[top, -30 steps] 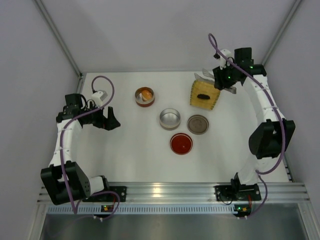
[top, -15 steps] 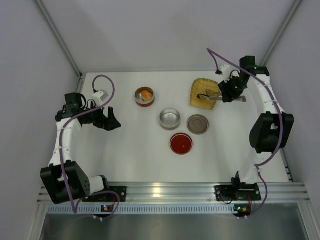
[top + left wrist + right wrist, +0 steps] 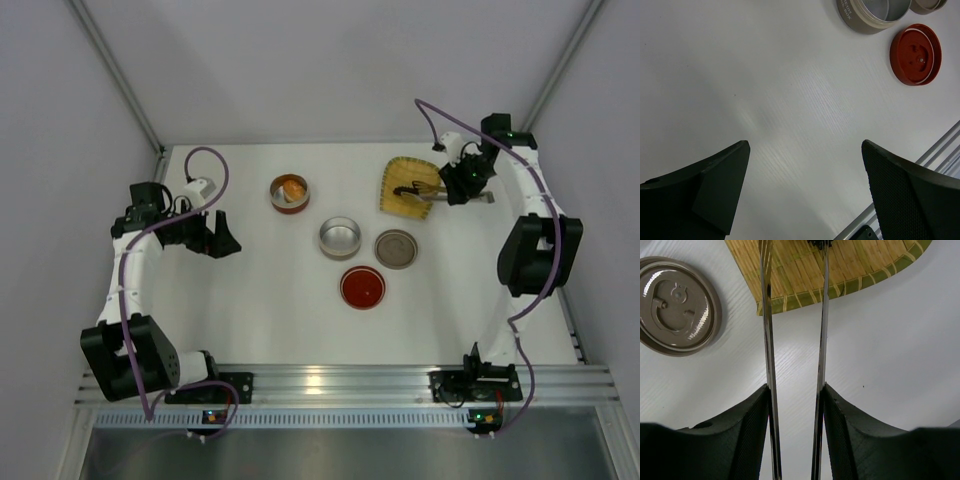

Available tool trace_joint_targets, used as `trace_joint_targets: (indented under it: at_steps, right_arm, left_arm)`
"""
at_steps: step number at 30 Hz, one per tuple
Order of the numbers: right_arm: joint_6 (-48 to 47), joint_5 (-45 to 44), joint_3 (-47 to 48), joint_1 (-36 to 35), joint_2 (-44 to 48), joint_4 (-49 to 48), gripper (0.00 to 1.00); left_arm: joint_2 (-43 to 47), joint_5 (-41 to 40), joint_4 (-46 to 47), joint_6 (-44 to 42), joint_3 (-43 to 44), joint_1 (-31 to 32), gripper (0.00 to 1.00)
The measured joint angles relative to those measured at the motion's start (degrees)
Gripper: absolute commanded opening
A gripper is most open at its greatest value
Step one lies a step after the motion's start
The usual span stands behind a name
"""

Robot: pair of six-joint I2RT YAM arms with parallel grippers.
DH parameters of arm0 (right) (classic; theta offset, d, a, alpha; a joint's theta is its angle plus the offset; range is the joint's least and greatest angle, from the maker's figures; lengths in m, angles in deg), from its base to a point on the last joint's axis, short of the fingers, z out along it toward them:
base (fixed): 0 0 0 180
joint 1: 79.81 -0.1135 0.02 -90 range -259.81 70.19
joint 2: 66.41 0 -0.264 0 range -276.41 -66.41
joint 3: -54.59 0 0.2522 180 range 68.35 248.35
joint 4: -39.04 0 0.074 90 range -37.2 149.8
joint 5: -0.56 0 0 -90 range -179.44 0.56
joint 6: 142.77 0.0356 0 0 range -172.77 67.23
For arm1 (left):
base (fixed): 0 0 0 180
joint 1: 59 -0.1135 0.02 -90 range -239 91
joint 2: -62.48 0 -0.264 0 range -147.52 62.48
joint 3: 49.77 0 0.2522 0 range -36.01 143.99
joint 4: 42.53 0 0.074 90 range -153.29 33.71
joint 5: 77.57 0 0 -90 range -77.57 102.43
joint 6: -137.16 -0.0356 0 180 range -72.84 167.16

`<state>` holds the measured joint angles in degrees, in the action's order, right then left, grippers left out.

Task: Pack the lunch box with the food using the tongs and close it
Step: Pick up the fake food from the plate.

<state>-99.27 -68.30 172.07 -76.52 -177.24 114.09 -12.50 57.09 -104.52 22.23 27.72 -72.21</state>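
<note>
My right gripper (image 3: pixel 458 184) (image 3: pixel 795 390) holds the silver tongs (image 3: pixel 425 189) (image 3: pixel 767 330), pressing on both arms. The tongs point left over the yellow woven tray (image 3: pixel 400 204) (image 3: pixel 850 270), their arms still apart. The black food piece (image 3: pixel 406 189) (image 3: pixel 819 242) lies on the tray by the tongs' tips, mostly cut off at the top edge of the right wrist view. The orange chunk (image 3: pixel 292 188) sits in a red-brown lunch box tin (image 3: pixel 289 206). My left gripper (image 3: pixel 216 240) (image 3: pixel 805 145) hangs open over bare table on the left, holding nothing.
An empty silver tin (image 3: pixel 339 237) (image 3: pixel 875 12), a brown lid (image 3: pixel 396 248) (image 3: pixel 677 305) and a red lid (image 3: pixel 362 287) (image 3: pixel 916 54) lie mid-table. White walls close in the left, right and back. An aluminium rail (image 3: pixel 340 380) runs along the near edge.
My right gripper has swung down from above the tray's back corner, laying the tongs low and pointing left across the tray. Over the last half second it shifted a little. The left arm stayed nearly still.
</note>
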Motion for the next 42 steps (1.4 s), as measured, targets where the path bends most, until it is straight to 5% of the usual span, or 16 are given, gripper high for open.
trace_joint_targets:
  at_steps: [42]
  right_arm:
    - [-2.0,4.2,4.1,0.0,-1.7,-1.5,0.46]
  left_arm:
    - [-2.6,-1.7,0.2,1.7,0.8,0.0,0.98]
